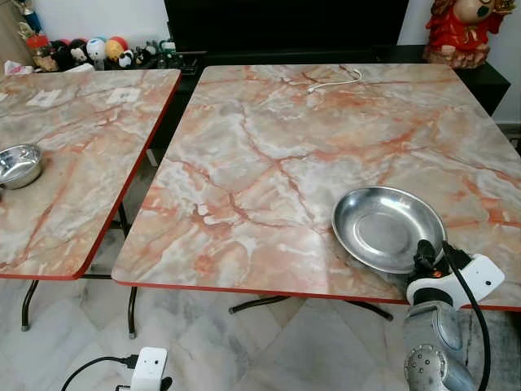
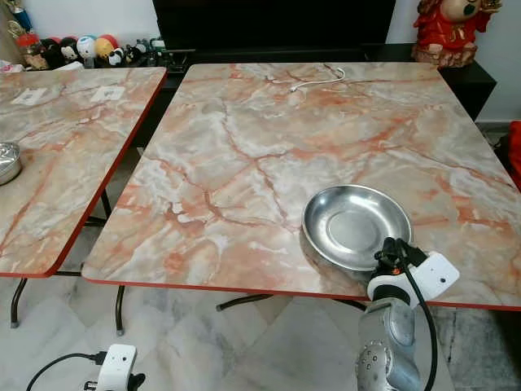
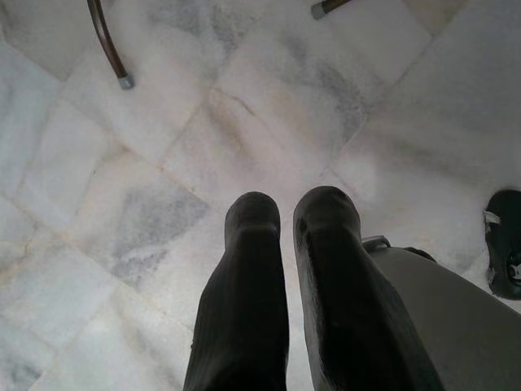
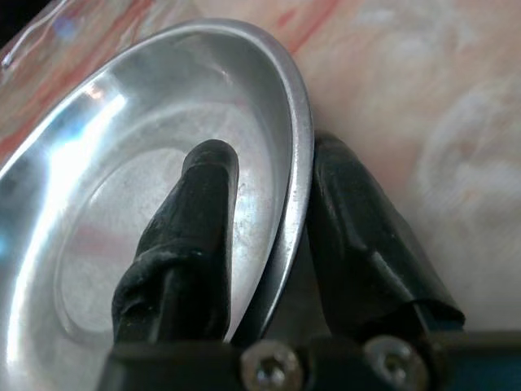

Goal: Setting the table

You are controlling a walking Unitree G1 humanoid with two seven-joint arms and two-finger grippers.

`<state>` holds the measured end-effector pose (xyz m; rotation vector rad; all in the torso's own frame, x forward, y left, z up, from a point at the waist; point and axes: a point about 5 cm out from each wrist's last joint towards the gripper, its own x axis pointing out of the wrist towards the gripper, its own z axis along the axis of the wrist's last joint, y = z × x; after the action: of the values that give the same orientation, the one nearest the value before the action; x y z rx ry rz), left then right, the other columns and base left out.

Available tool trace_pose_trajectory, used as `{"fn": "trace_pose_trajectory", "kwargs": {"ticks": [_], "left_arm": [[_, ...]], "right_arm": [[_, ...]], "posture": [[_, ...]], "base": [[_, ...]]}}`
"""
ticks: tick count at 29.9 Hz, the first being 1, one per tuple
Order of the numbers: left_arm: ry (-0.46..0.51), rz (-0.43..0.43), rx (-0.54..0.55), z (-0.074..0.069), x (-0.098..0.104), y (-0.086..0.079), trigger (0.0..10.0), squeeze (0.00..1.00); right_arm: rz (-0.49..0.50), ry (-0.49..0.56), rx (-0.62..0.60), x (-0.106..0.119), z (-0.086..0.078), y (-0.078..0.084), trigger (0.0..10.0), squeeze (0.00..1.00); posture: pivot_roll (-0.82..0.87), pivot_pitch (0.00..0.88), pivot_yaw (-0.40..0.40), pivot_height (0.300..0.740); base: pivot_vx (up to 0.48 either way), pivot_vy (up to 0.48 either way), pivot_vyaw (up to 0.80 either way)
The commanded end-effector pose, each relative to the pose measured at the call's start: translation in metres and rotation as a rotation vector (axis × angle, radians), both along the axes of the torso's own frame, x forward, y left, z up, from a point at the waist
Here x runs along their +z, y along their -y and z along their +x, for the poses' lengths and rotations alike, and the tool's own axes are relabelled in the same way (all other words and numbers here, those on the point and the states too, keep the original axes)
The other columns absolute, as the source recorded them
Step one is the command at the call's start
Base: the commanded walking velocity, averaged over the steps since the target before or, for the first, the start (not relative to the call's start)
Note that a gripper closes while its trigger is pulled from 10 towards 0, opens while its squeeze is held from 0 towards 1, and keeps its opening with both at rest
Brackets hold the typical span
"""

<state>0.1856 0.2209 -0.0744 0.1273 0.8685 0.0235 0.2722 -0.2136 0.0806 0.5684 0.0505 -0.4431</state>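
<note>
A shallow steel plate lies on the marble-patterned table, near its front right edge. My right gripper reaches over that edge and is shut on the plate's near rim. In the right wrist view one finger lies inside the dish and the other outside, with the rim pinched between them. My left gripper hangs shut over the tiled floor, holding nothing.
A second marble table stands to the left across a narrow gap and carries a steel bowl. A white cable lies at the far edge. A red figurine and small toys line the back. The white housing of my left gripper is above the floor.
</note>
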Motion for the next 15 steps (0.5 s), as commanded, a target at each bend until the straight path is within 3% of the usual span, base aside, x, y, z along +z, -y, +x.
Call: {"fn": "trace_pose_trajectory", "kwargs": {"ticks": [1,2,3,4,13,14,15], "left_arm": [[-0.038,0.015,0.006,-0.009,-0.004,-0.005,10.0,0.0],[-0.038,0.015,0.006,-0.009,-0.004,-0.005,10.0,0.0],[-0.04,0.015,0.006,-0.009,-0.004,-0.005,10.0,0.0],[-0.041,0.014,0.006,-0.009,-0.004,-0.005,10.0,0.0],[-0.044,0.013,0.007,-0.01,-0.005,-0.004,10.0,0.0],[-0.045,0.012,0.007,-0.01,-0.005,-0.004,10.0,0.0],[-0.046,0.012,0.007,-0.01,-0.005,-0.004,10.0,0.0]], "right_arm": [[-0.013,-0.012,0.013,-0.001,-0.001,-0.004,10.0,0.47],[-0.012,-0.013,0.013,-0.001,-0.001,-0.004,10.0,0.4],[-0.015,-0.01,0.018,0.0,-0.001,-0.004,10.0,0.4],[-0.028,-0.007,0.027,0.002,-0.002,-0.005,10.0,0.0],[-0.059,-0.01,0.027,0.004,-0.011,-0.006,10.0,0.0],[-0.06,-0.009,0.029,0.004,-0.012,-0.006,10.0,0.51],[-0.065,-0.01,0.033,0.004,-0.014,-0.006,10.0,0.91]], "posture": [[-0.13,0.096,0.045,0.74],[-0.13,0.096,0.045,0.74],[-0.13,0.096,0.044,0.74],[-0.13,0.096,0.043,0.74],[-0.13,0.097,0.039,0.74],[-0.13,0.096,0.038,0.74],[-0.13,0.096,0.038,0.74]], "base": [[0.0,0.0,0.0],[0.0,0.0,0.0],[0.0,0.0,0.0],[0.0,0.0,0.0],[0.0,0.0,0.0],[0.0,0.0,0.0],[0.0,0.0,0.0]]}}
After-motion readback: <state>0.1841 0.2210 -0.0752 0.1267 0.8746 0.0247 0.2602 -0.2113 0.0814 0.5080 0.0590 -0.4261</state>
